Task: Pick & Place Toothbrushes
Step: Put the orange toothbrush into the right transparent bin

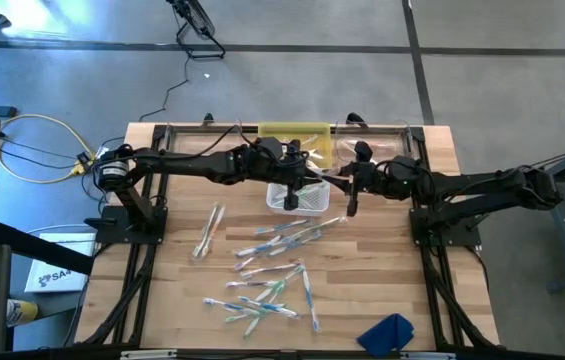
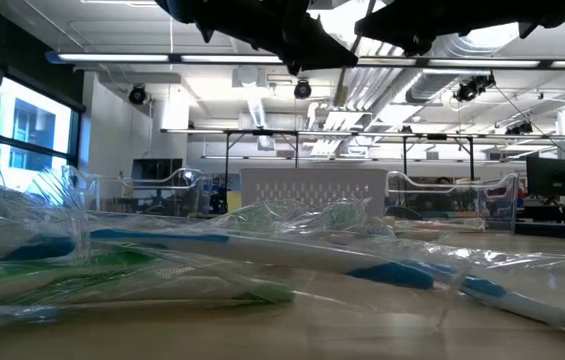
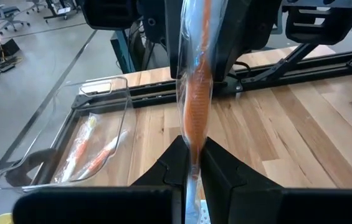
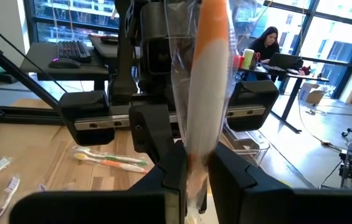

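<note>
An orange and white toothbrush [image 3: 195, 93] in a clear wrapper hangs in the air between my two grippers, above the white basket [image 1: 300, 198]. My left gripper [image 3: 191, 171] is shut on one end, and my right gripper [image 4: 194, 168] is shut right beside it. In the high view the two grippers meet near the table's middle, left [image 1: 307, 180] and right [image 1: 350, 190]. Several more wrapped toothbrushes [image 1: 267, 265] lie flat and scattered on the wooden table. A clear tray [image 3: 70, 143] at the far edge holds orange toothbrushes [image 3: 91, 152]. My left gripper pinches the wrapped toothbrush's near end [image 3: 192, 155] between its two fingers, coming level from the table's left. The brush runs straight out ahead of the fingers, clear of the table. My right gripper pinches the white end [image 4: 195, 152] of the same toothbrush between its two fingers, level from the table's right. The brush runs up and back over the fingers, lifted clear.
A yellow tray [image 1: 295, 135] and a clear tray [image 1: 382, 148] stand along the far edge. A blue cloth [image 1: 387, 333] lies at the near right corner. A person [image 4: 269, 40] sits at a desk in the room beyond the table.
</note>
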Robot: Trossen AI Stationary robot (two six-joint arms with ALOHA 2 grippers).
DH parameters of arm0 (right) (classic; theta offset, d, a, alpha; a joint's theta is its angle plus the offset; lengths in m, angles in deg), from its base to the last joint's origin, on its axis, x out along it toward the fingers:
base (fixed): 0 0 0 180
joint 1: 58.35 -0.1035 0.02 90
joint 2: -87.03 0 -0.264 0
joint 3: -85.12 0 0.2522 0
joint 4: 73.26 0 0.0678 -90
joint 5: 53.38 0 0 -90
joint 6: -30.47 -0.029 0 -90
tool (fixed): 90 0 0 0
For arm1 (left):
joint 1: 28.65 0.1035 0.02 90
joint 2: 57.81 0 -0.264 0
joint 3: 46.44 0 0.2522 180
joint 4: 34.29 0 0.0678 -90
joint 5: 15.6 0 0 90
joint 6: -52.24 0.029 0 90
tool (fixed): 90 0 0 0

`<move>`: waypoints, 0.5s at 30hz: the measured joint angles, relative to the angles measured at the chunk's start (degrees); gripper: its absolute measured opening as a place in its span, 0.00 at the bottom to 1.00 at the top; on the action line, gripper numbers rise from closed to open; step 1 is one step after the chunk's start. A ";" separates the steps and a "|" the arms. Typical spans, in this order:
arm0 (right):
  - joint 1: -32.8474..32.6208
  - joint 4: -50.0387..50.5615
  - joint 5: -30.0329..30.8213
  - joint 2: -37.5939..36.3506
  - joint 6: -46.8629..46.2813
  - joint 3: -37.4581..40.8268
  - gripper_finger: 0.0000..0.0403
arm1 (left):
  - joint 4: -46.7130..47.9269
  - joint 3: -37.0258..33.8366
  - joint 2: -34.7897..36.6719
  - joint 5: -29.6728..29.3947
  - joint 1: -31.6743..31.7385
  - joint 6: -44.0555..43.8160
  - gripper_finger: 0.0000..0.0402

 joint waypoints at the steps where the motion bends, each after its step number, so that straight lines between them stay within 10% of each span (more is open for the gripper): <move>1: 0.00 0.00 -0.01 -0.02 0.00 0.00 0.09 | 0.00 0.00 0.00 0.00 0.00 0.00 0.05; 15: 0.00 0.11 0.01 -0.02 0.02 0.00 0.09 | -0.11 0.00 0.00 -0.09 0.00 0.09 0.07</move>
